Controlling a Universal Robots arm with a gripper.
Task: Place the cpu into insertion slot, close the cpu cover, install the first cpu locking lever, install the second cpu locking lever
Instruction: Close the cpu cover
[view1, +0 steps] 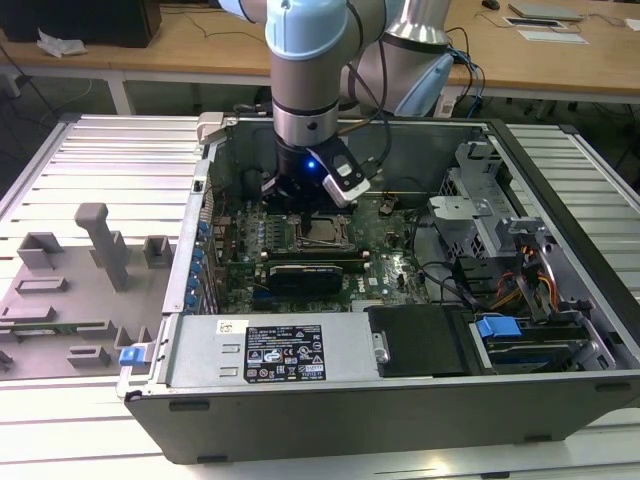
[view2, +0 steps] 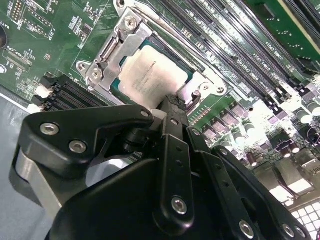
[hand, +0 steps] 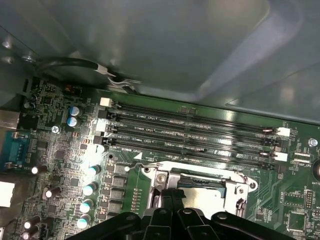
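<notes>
End effector (view2: 172, 102) hangs over silver-grey cpu (view2: 145, 75) inside cpu cover (view2: 117, 47).

Wooden desks (view1: 200, 45) behind a ribbed metal worktable (view1: 110, 160)

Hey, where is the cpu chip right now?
The flat square silver-grey cpu lies in the metal-framed insertion slot on the green circuit board, beside the long black memory slots, right at the black gripper's tip in the second wrist view.
</notes>
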